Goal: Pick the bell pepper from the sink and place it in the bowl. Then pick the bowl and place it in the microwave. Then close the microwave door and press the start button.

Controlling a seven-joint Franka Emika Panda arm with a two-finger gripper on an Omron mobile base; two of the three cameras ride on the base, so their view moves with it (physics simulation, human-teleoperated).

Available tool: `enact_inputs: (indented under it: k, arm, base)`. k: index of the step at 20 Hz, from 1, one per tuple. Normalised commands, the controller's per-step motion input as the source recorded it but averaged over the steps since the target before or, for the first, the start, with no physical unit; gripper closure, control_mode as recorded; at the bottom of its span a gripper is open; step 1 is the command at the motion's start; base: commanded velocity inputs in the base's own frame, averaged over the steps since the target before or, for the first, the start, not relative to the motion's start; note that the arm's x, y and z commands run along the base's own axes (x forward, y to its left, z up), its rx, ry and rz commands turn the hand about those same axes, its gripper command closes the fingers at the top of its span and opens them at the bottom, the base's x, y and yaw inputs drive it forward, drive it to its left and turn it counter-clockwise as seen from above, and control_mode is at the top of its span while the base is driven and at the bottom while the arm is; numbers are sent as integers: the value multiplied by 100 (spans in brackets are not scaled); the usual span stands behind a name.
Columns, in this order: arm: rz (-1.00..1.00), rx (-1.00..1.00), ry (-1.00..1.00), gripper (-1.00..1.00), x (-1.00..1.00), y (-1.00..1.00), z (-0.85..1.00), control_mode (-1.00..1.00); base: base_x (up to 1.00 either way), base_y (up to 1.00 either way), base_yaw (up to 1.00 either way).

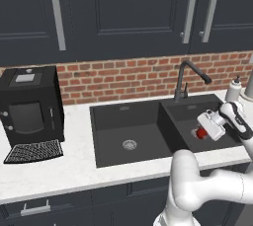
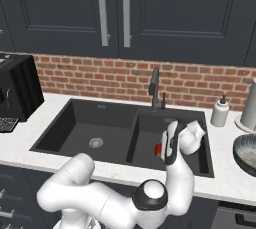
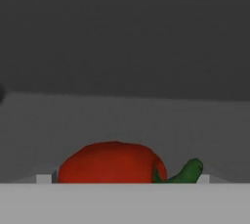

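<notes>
The red bell pepper (image 1: 200, 133) (image 2: 157, 149) lies on the floor of the right basin of the black sink (image 1: 123, 121) (image 2: 75, 123). In the hand view the bell pepper (image 3: 112, 163) sits low and close, with its green stem (image 3: 186, 171) pointing right. My gripper (image 1: 204, 129) (image 2: 164, 148) reaches down into that basin and stands open right at the pepper, its jaws to either side of it. A grey bowl (image 2: 247, 152) rests on the counter at the far right. The microwave is out of view.
A black faucet (image 1: 190, 74) (image 2: 155, 88) arches over the sink's back edge. A soap bottle (image 1: 233, 90) (image 2: 220, 111) and a pale cylinder (image 2: 249, 104) stand at the back right. A black coffee machine (image 1: 29, 109) occupies the left counter. Dark cabinets hang overhead.
</notes>
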Motion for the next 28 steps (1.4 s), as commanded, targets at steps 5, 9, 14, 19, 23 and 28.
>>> enact_inputs:
  k: [5, 9, 14, 19, 23, 28]
  arm:
    - [0, 1, 0, 100, -48, -30, 84, -100]
    - [0, 0, 1, 100, -13, -23, 91, -100]
    - [3, -8, 1, 100, -19, -45, 78, -100]
    - [8, -25, 0, 100, -35, -52, 49, -100]
    - [5, -45, -6, 100, -41, -24, 27, -100]
    - [7, -47, -7, 100, -32, -46, 33, -100]
  base:
    - [0, 0, 0]
    - [0, 0, 0]
    - [0, 0, 0]
    - [0, 0, 0]
    - [0, 0, 0]
    - [0, 0, 0]
